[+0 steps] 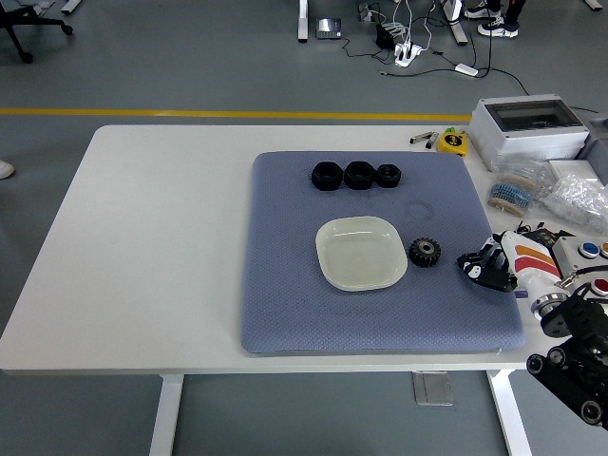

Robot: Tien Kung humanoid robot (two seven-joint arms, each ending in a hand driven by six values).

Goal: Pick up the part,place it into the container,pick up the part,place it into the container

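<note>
The right hand (486, 266), black fingers curled inward and holding nothing, hovers over the right edge of the blue-grey, dimpled foam mat (285, 304) on the smooth white table (142, 247). Mid-mat lies the container (361, 252), a glossy, pale, rounded-square dish, empty. Three black hexagonal nuts (357, 175) line the far side; the black toothed gear (425, 252) sits just right of the dish.

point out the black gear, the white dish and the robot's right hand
black gear (425, 252), head view, its toothed top face
white dish (361, 253), head view, its bare middle
right hand (486, 265), head view, its black fingers
</note>
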